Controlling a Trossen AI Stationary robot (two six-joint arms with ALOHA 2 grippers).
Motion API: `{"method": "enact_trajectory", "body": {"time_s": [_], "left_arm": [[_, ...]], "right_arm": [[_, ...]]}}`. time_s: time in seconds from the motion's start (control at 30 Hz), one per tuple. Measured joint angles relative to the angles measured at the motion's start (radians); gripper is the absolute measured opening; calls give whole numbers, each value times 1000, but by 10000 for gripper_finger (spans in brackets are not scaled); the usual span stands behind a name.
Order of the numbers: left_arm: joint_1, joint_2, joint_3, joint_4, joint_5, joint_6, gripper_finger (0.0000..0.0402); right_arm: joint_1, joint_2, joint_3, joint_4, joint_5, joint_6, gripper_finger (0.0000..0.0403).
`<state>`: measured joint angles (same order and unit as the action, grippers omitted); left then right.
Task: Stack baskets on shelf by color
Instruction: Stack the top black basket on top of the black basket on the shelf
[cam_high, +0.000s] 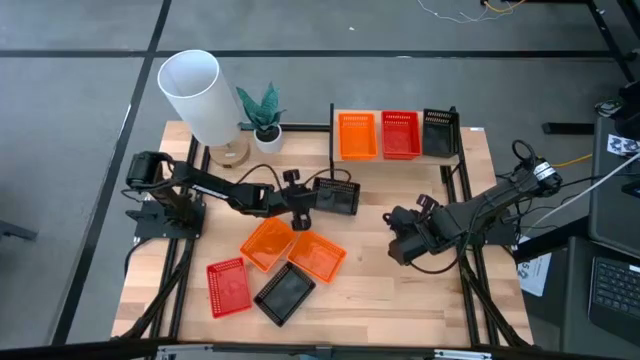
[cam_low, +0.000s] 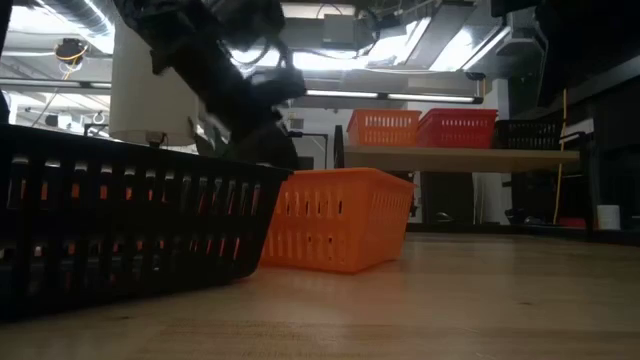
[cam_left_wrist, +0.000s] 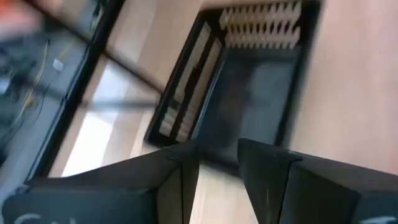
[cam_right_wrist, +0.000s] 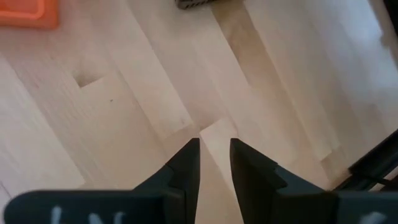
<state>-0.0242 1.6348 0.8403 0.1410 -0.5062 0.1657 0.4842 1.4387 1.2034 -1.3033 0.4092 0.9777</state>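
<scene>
The shelf (cam_low: 460, 158) stands at the table's far right and bears one orange basket (cam_high: 356, 136), one red basket (cam_high: 400, 134) and one black basket (cam_high: 440, 132) side by side. On the tabletop lie two orange baskets (cam_high: 267, 243) (cam_high: 317, 256), a red basket (cam_high: 228, 287) and a black basket (cam_high: 285, 294). Another black basket (cam_high: 337, 195) sits mid-table. My left gripper (cam_high: 312, 200) (cam_left_wrist: 219, 152) is at that basket's near short rim (cam_left_wrist: 217, 149), fingers a narrow gap apart. My right gripper (cam_high: 396, 243) (cam_right_wrist: 214, 144) waits high over bare wood, its fingers also slightly apart and empty. My left gripper comes slanting down at the mid-table black basket's short end (cam_left_wrist: 186, 146), with both fingertips (cam_left_wrist: 261, 152) over the rim. Its own fingers hide the meeting place, so I cannot tell whether it touches the basket.
A tall white cylinder (cam_high: 195, 90) and a small potted plant (cam_high: 265, 125) stand at the far left of the table. Black frame rails run along both table sides. Bare wood (cam_high: 400, 300) lies at the near right. A laptop sits beyond the right edge.
</scene>
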Motion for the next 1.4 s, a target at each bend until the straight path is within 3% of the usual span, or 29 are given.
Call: {"method": "enact_trajectory", "body": {"time_s": [0.17,0.27,0.4,0.5,0.63,0.8,1.0,1.23,1.4], "left_arm": [[-13,21,43,7,16,24,102],[0,33,48,-2,8,29,102],[-29,-2,48,-23,-12,50,102],[-86,-101,51,-63,-104,89,102],[-157,-251,49,-277,-158,40,102],[-226,-409,49,-567,-156,-149,102],[-269,-476,49,-732,-178,-294,102],[-273,-475,48,-736,-213,-290,102],[-273,-475,48,-736,-214,-290,102]], "right_arm": [[7,0,0,1,27,13,88],[7,0,0,17,116,-35,88],[6,32,0,166,131,-408,88],[-3,68,0,309,120,-662,88],[-66,133,1,450,74,-899,88],[-153,247,1,535,-15,-1107,88],[-239,323,1,547,-9,-1166,88],[-309,329,1,571,-41,-1145,88],[-319,329,1,557,-45,-1304,88]]}}
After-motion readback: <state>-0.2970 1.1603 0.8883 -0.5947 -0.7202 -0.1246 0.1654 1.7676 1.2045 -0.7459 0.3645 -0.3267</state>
